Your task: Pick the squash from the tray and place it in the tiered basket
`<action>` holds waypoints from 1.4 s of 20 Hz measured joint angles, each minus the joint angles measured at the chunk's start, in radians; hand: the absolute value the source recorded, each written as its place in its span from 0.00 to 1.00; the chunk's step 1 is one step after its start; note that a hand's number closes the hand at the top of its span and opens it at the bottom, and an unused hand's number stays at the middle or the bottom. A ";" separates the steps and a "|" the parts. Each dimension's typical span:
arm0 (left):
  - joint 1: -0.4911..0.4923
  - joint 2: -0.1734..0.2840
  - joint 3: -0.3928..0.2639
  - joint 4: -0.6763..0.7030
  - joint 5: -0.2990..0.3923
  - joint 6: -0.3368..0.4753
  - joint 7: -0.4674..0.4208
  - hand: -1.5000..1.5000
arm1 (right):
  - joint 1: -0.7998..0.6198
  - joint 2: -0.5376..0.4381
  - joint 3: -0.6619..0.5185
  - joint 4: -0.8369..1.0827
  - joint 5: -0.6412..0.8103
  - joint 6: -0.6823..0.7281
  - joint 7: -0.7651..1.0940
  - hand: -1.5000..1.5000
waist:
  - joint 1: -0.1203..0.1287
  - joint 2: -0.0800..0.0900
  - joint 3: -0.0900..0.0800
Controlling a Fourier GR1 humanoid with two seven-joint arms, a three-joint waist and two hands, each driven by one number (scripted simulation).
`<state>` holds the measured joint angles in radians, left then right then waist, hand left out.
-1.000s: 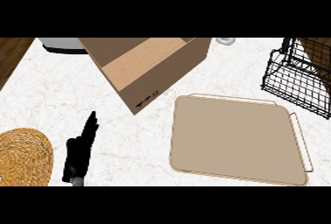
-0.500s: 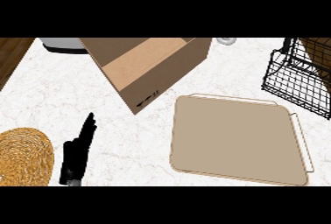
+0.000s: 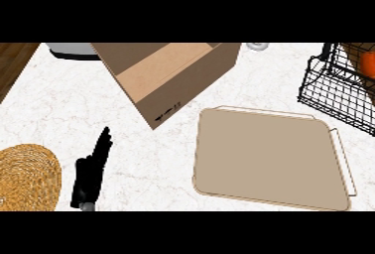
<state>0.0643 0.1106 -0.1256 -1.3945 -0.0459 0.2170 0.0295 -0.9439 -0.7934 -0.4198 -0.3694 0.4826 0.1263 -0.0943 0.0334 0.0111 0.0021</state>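
Now I'm seeing the squash (image 3: 368,63) just coming into view at the tiered basket (image 3: 333,94), while the tray (image 3: 267,158) is lying bare on the counter (image 3: 58,109). My left robot hand (image 3: 89,173) is resting with fingers straight.

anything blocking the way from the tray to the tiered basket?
Nothing visible does. The tray is bare, and only open counter separates it from the tiered basket at upper right, where something orange shows. The cardboard box stands off to the tray's left.
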 measured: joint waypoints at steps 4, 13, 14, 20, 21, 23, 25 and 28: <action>-0.002 0.012 0.012 -0.005 0.008 -0.012 0.002 0.50 | -0.022 0.003 -0.079 0.048 -0.078 0.012 -0.025 0.00 | 0.001 0.001 0.000; 0.005 -0.002 0.015 0.004 0.006 -0.007 -0.015 0.50 | -0.032 -0.089 -0.234 0.072 -0.212 -0.076 -0.070 0.00 | -0.005 0.000 0.000; 0.017 0.000 0.015 -0.001 0.007 -0.009 -0.018 0.50 | -0.022 -0.115 -0.251 0.074 -0.223 -0.091 -0.068 0.00 | -0.007 0.000 0.000; 0.013 0.001 0.022 -0.009 0.008 -0.007 -0.002 0.50 | 0.070 -0.288 -0.349 0.117 -0.288 -0.100 -0.049 0.00 | -0.021 -0.001 0.001; 0.022 0.001 0.020 -0.010 0.008 -0.008 -0.006 0.50 | 0.095 -0.319 -0.366 0.129 -0.301 -0.084 -0.050 0.00 | -0.023 -0.001 0.002; 0.032 0.002 0.021 -0.012 0.009 -0.010 -0.013 0.50 | 0.150 -0.374 -0.402 0.154 -0.330 -0.045 -0.058 0.00 | -0.028 -0.002 0.002; 0.028 0.006 0.029 -0.008 0.005 -0.003 -0.014 0.50 | 0.203 -0.434 -0.434 0.177 -0.357 0.014 -0.063 0.00 | -0.035 -0.002 0.004; 0.031 0.006 0.035 -0.014 0.010 -0.003 -0.007 0.50 | 0.297 -0.492 -0.474 0.210 -0.388 0.093 -0.098 0.00 | -0.043 -0.003 0.005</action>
<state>0.0956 0.1169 -0.0904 -1.4084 -0.0358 0.2143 0.0228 -0.6469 -1.2856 -0.8935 -0.1598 0.0942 0.2190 -0.1920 -0.0098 0.0085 0.0074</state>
